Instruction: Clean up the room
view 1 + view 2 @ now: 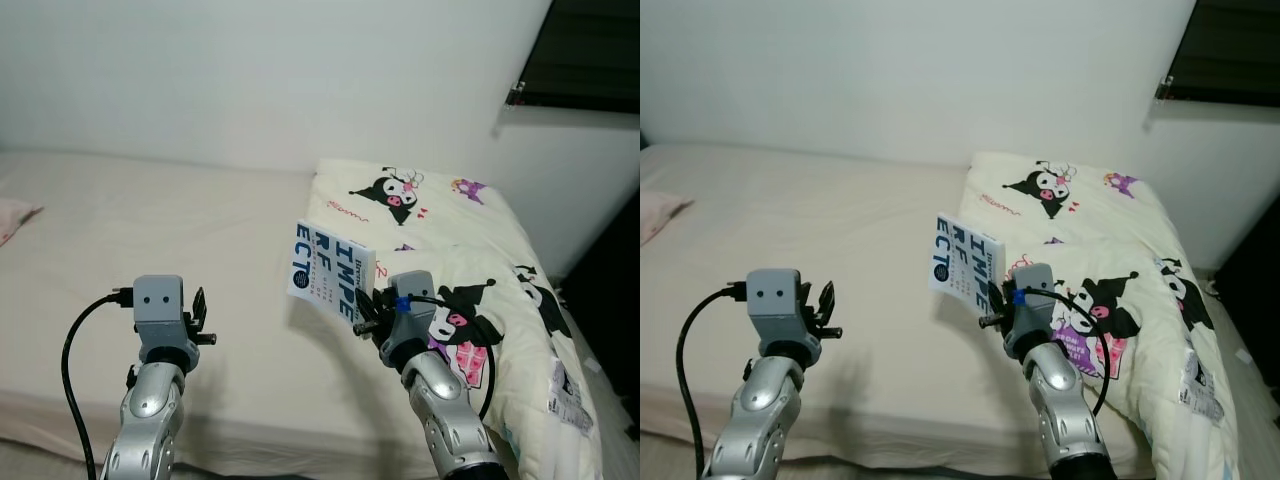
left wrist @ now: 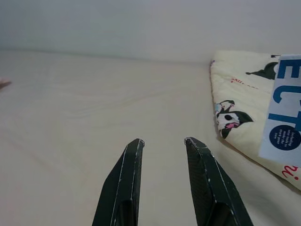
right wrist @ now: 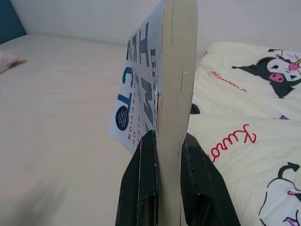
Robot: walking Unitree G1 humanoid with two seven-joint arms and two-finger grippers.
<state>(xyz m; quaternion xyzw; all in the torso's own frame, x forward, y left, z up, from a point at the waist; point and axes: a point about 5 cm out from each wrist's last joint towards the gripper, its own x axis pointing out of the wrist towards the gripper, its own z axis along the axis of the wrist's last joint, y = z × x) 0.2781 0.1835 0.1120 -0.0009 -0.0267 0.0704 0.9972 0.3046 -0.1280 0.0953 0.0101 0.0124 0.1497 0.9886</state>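
Silver arms, two of them, reach out over the bed (image 1: 150,230). One book (image 1: 333,269), white with blue lettering, is pinched upright in the right gripper (image 3: 165,141) above the mattress edge. Left gripper (image 2: 164,143) hovers forward with fingers apart, holding nothing. Beyond, one cartoon-print comforter (image 1: 470,230) lies bunched against the wall.

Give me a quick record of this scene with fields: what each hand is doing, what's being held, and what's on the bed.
right hand: shut on the white paperback book with blue lettering, gripping its lower edge, book raised off the bed
left hand: open, holding nothing, above the bare cream mattress
bedding: cream quilt printed with black-and-white cartoon characters, bunched on the right side of the bed
backdrop: plain white wall
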